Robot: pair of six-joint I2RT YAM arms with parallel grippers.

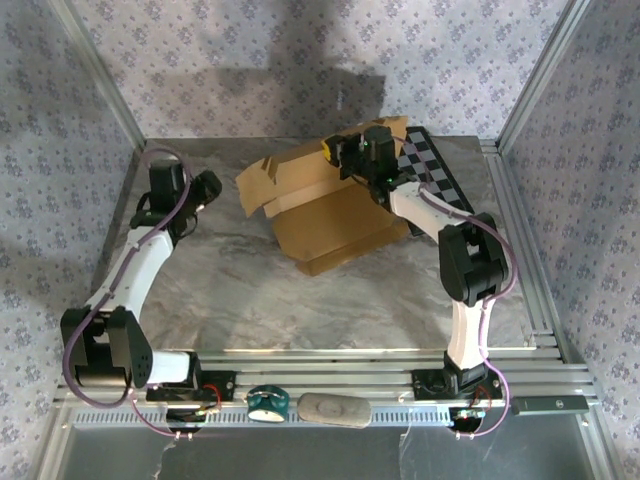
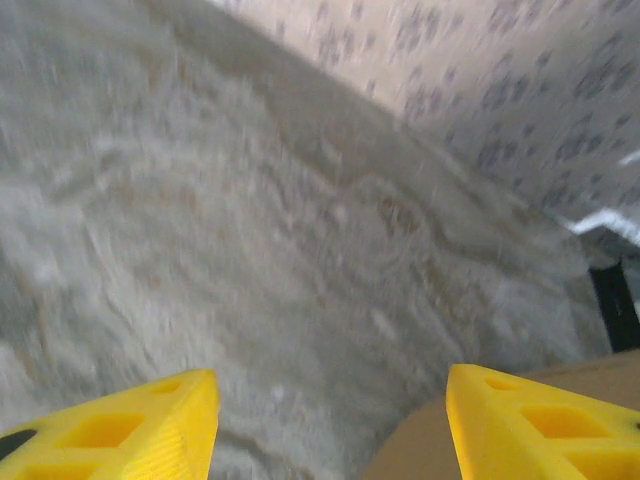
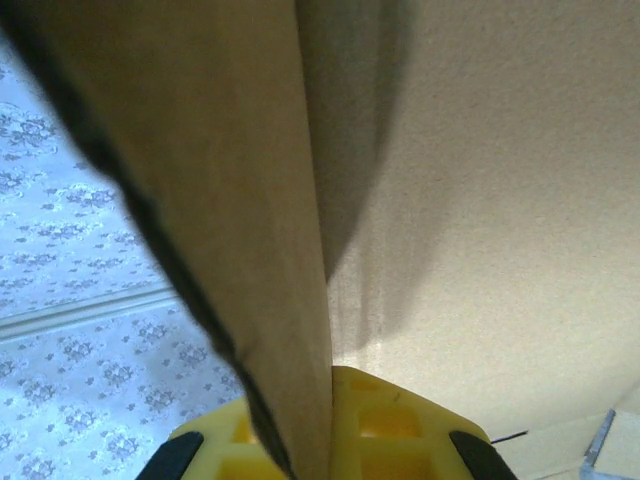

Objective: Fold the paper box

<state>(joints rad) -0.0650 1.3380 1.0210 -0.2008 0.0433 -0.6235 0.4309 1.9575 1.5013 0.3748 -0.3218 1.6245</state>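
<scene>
Paper box (image 1: pixel 335 225), brown corrugated cardboard, part-folded w/ flaps standing, lies on marble-look table (image 1: pixel 250 290). Checkerboard panel (image 1: pixel 435 165) sits just beside box's far-right side. R gripper (image 1: pixel 338 150) is at box's far edge. In wrist view R gripper (image 3: pixel 325 425) is pinched tight on an upright flap (image 3: pixel 230 200), yellow fingers (image 3: pixel 390 420) pressed to both faces of the cardboard, w/ box wall (image 3: pixel 490 200) just beyond. L gripper (image 1: pixel 208 187) hangs left of box, near but apart. In its wrist view L gripper (image 2: pixel 330 400) has fingers (image 2: pixel 150 425) spread wide, holding nothing, bare table (image 2: pixel 250 220) btwn them. Box corner (image 2: pixel 420 455) shows just beside one finger; can't tell if they touch.
</scene>
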